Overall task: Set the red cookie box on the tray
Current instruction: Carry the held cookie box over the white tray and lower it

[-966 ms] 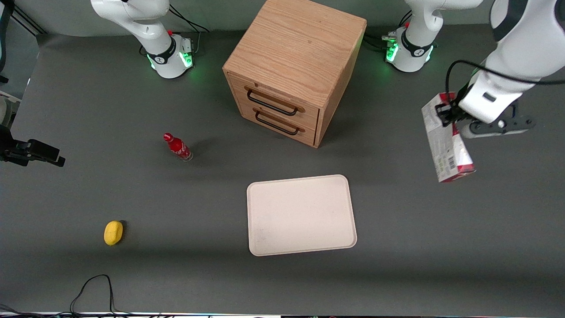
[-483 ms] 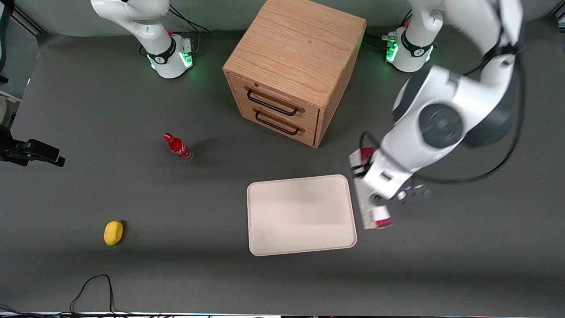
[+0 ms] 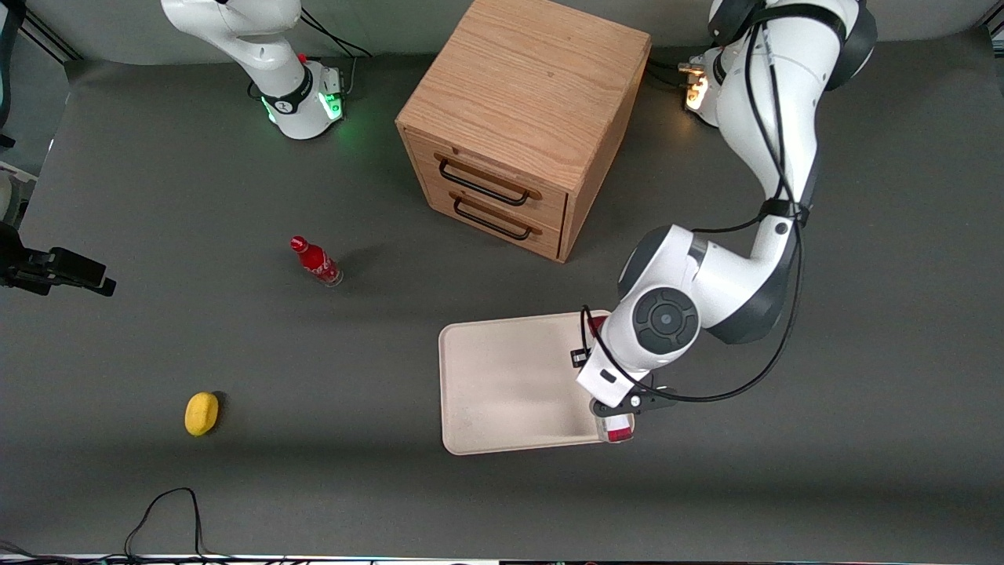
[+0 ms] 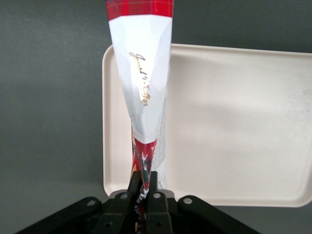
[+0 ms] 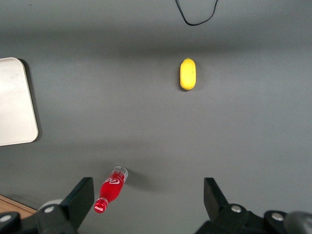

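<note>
My left gripper (image 4: 144, 179) is shut on the red cookie box (image 4: 144, 83), pinching one end of the long carton between its black fingers (image 4: 155, 181). The box shows its white face with gold script and a red patterned end. It lies along the strip of the cream-white tray (image 4: 234, 122) closest to the working arm's end. In the front view the arm's wrist covers most of the box; its red ends show, one near the tray's far edge and one at the corner of the tray (image 3: 510, 377) nearest the camera. Whether the box touches the tray, I cannot tell.
A wooden drawer cabinet (image 3: 522, 118) with two closed drawers stands farther from the camera than the tray. A small red bottle (image 3: 315, 261) and a yellow lemon-like object (image 3: 201, 413) lie toward the parked arm's end. A black cable (image 3: 165, 510) loops at the near edge.
The left arm swung in from the working arm's end of the table with the box and came down over the tray's edge. The tray, bottle and yellow object stayed put.
</note>
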`<action>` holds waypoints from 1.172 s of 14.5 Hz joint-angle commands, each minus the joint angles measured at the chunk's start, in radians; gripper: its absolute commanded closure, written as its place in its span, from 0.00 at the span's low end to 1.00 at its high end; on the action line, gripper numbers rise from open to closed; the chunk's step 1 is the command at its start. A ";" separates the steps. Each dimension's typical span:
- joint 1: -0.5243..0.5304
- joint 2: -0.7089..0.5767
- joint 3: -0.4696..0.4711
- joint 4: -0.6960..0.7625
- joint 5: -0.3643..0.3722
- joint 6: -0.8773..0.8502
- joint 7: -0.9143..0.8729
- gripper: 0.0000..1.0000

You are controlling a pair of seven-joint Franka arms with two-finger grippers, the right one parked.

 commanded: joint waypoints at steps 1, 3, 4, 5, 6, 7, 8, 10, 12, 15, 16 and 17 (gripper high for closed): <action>-0.010 -0.027 0.007 -0.080 0.039 0.073 -0.015 1.00; -0.010 -0.030 0.005 -0.143 0.040 0.149 -0.018 1.00; -0.010 -0.031 0.007 -0.167 0.040 0.172 -0.018 1.00; -0.010 -0.031 0.007 -0.172 0.040 0.175 -0.018 1.00; -0.010 -0.030 0.007 -0.175 0.040 0.175 -0.018 1.00; -0.010 -0.030 0.007 -0.177 0.040 0.175 -0.018 1.00; -0.010 -0.030 0.007 -0.180 0.040 0.175 -0.018 1.00; -0.010 -0.031 0.007 -0.184 0.040 0.175 -0.018 1.00; -0.008 -0.031 0.005 -0.187 0.040 0.175 -0.018 0.81; -0.004 -0.036 0.005 -0.187 0.040 0.173 -0.020 0.00; -0.004 -0.039 0.007 -0.187 0.040 0.170 -0.020 0.00; -0.004 -0.040 0.007 -0.187 0.040 0.170 -0.021 0.00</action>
